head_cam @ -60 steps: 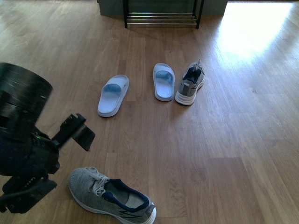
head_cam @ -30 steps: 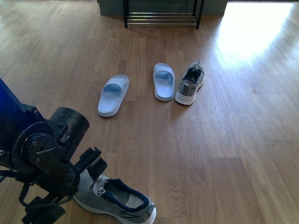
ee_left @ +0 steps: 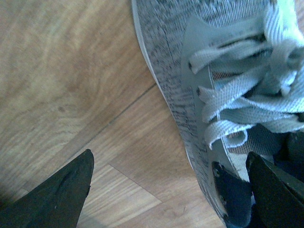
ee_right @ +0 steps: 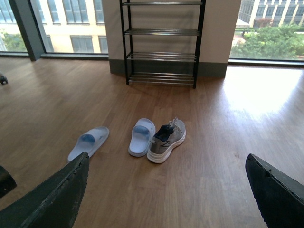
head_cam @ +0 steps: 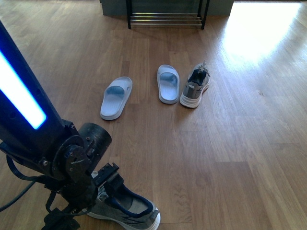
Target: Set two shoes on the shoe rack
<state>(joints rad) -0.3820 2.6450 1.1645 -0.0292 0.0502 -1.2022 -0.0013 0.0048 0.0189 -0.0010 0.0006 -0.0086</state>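
One grey sneaker (head_cam: 132,207) lies on the floor at the near left, partly hidden by my left arm. My left gripper (head_cam: 106,181) is open right over it. In the left wrist view the sneaker (ee_left: 223,57) fills the right half of the frame with its pale laces. The open left gripper (ee_left: 169,156) straddles the shoe's side wall, with one finger over the floor and one at the lace opening. The second sneaker (head_cam: 194,86) stands mid-floor and also shows in the right wrist view (ee_right: 166,140). The shoe rack (head_cam: 165,19) stands at the far wall (ee_right: 161,42). My right gripper (ee_right: 167,159) is open, empty and held high.
Two pale blue slide slippers (head_cam: 116,97) (head_cam: 168,84) lie left of the second sneaker, and both show in the right wrist view (ee_right: 89,142) (ee_right: 141,137). Wood floor stretches between the shoes and the rack. Windows flank the rack's wall.
My left arm has swung down and to the right, bringing the open gripper from above the floor onto the near sneaker. The shoes and slippers have not moved.
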